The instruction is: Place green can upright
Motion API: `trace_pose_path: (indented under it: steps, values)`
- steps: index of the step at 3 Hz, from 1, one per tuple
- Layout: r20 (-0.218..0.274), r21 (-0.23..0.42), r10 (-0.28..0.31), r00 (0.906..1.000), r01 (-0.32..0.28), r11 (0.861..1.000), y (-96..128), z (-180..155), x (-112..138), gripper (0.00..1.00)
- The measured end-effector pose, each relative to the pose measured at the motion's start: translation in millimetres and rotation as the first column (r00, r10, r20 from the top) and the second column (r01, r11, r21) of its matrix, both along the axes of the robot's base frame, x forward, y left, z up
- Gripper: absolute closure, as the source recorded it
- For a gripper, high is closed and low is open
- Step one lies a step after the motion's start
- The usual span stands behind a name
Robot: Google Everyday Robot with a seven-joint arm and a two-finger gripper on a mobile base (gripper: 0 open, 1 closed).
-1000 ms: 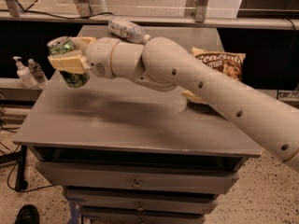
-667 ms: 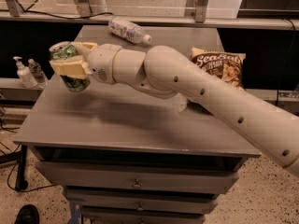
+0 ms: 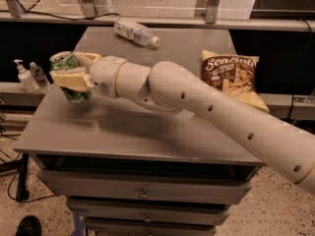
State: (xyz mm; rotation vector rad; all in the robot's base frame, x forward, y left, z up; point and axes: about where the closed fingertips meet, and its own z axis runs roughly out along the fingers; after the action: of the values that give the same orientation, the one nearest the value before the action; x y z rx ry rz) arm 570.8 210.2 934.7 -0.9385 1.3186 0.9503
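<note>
The green can (image 3: pixel 69 77) has a green patterned label and a silver top. It is held nearly upright, tilted slightly, at the left edge of the grey table (image 3: pixel 147 136). My gripper (image 3: pixel 74 70) reaches in from the right on the white arm (image 3: pixel 197 102). Its pale yellow fingers (image 3: pixel 69 79) are shut on the can's middle. I cannot tell whether the can's bottom touches the tabletop.
A clear plastic bottle (image 3: pixel 135 32) with a white cap lies on its side at the table's back. A brown chip bag (image 3: pixel 234 77) lies at the right. Two small bottles (image 3: pixel 29 75) stand on a shelf left of the table. Drawers sit below the tabletop.
The arm has moved the can a little lower and toward the table's left edge. The grip on the can is unchanged.
</note>
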Motion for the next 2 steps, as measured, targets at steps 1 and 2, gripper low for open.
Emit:
trace_pose_path:
  steps: [1,2]
  values:
    - [-0.013,-0.008,0.002,0.9999,-0.002,1.0,2.7,-7.2,-3.8,0.84]
    - [-0.018,-0.016,0.001,0.9998,-0.001,1.0,3.1,-12.9,-7.1,0.59]
